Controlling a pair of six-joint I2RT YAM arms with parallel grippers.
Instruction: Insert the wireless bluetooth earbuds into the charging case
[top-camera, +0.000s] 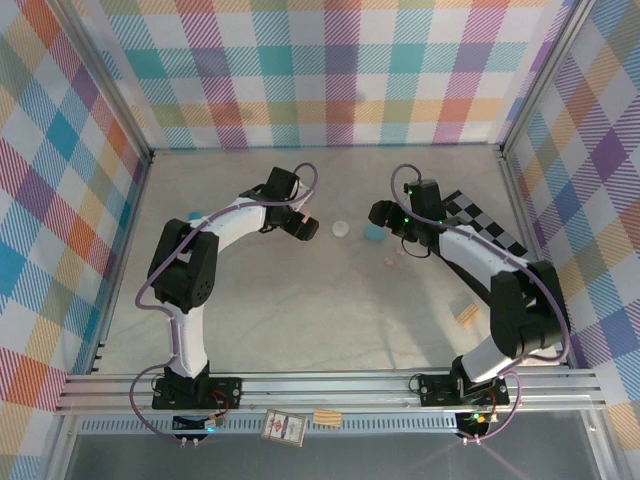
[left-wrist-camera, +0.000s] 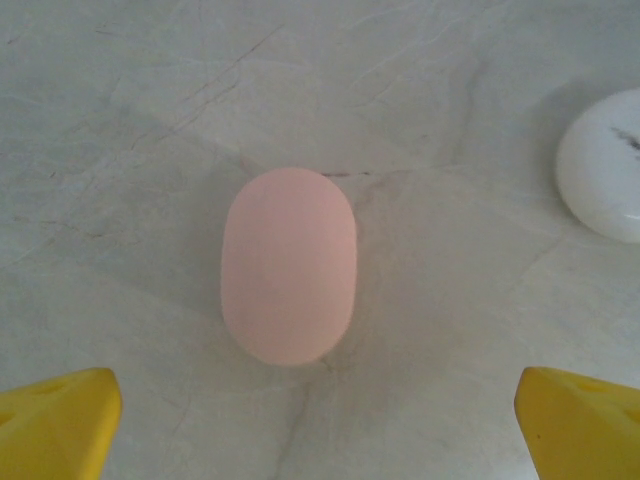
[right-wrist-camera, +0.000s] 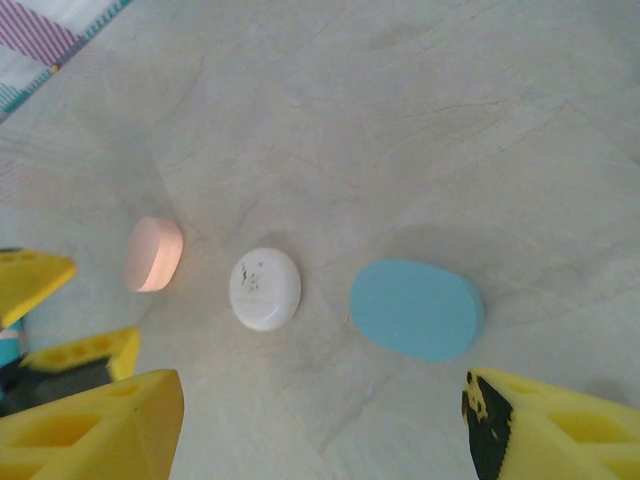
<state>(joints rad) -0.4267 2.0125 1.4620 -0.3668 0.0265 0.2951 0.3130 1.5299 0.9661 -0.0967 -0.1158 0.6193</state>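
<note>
Listed by place on the pale marbled desk (top-camera: 300, 320), as my screens give it. Left hand (left-wrist-camera: 318, 405): yellow fingers spread wide, nothing between them. It hangs over a pale pink oval plastic case (left-wrist-camera: 289, 263) that lies dead ahead of the gap. The case's long axis points away from the hand, so the fingers would close across its narrow width. White rounded plastic case (left-wrist-camera: 605, 175): off to that hand's right, apart from the pink one, with dark flecks on top in the right wrist view. Right hand (right-wrist-camera: 320, 425): fingers apart, empty. Ahead of it, slightly right of centre, lies a teal-blue oval plastic case (right-wrist-camera: 417, 308), flat, its long axis running nearly crosswise from finger to finger. The three cases sit in a row between the two hands, none touching, and all look shut to me. Earbuds: in the top view I make out two tiny pale pink nubs (top-camera: 392, 262) loose on the desk. They sit just on the near side of the right hand and well apart from the pink case, too small to say how they lie. I reckon the right hand is the nearer to them.
</note>
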